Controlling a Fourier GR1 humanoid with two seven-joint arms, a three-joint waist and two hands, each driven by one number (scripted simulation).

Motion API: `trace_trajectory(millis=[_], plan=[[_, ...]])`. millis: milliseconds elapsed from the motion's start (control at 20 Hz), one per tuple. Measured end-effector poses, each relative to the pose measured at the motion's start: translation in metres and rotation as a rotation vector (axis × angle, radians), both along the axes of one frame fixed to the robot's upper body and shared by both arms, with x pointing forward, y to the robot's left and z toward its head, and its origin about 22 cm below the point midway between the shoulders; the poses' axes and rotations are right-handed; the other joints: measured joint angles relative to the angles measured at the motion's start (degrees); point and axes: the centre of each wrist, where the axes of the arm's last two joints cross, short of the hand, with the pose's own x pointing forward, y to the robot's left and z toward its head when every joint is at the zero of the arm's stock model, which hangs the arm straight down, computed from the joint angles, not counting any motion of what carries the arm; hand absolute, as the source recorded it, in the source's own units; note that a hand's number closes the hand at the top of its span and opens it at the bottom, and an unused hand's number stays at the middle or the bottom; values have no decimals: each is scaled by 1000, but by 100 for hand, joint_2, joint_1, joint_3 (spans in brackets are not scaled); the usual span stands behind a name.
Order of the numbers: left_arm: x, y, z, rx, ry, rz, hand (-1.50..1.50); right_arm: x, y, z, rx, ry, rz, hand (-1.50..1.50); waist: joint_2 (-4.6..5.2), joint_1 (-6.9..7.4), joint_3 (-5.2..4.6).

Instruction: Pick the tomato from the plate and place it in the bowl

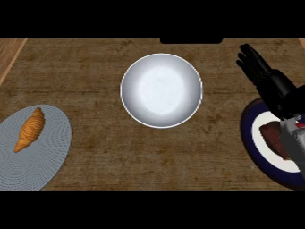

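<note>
Nothing done yet, tbh. The tomato (271,135) sits on the blue-rimmed plate (247,134) (half hidden under my right forearm), and the bowl (161,89) has nothing in it. My right hand (264,76) hovers past the plate's far edge, fingers straight, holding nothing. Grab, carry and drop are all left.

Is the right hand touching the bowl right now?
Apart. The head view shows bare counter between the right hand and the bowl.
</note>
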Motion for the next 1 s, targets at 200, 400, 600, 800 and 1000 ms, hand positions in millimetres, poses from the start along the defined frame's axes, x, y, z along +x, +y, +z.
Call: trace_trajectory(millis=[200, 400, 600, 800, 1000], plan=[[2, -2, 3, -64, 48, -13, 0, -6, -43, 18, -60, -119, -109, 150, -82, -169, -67], [1, -9, -4, -161, 101, -17, 0, -24, -117, 34, -364, -122, -314, -150, -57, -533, -160], [0, -16, -13, -247, 160, -19, 0, -57, -167, 5, -531, -4, -659, -150, -116, -752, -140], [8, -24, -5, -285, 188, -49, 0, -103, -163, -39, -622, 6, -788, -150, -161, -672, -129], [16, -32, 1, -305, 203, -78, 0, -152, -153, -52, -672, 23, -863, -150, -157, -506, -125]])
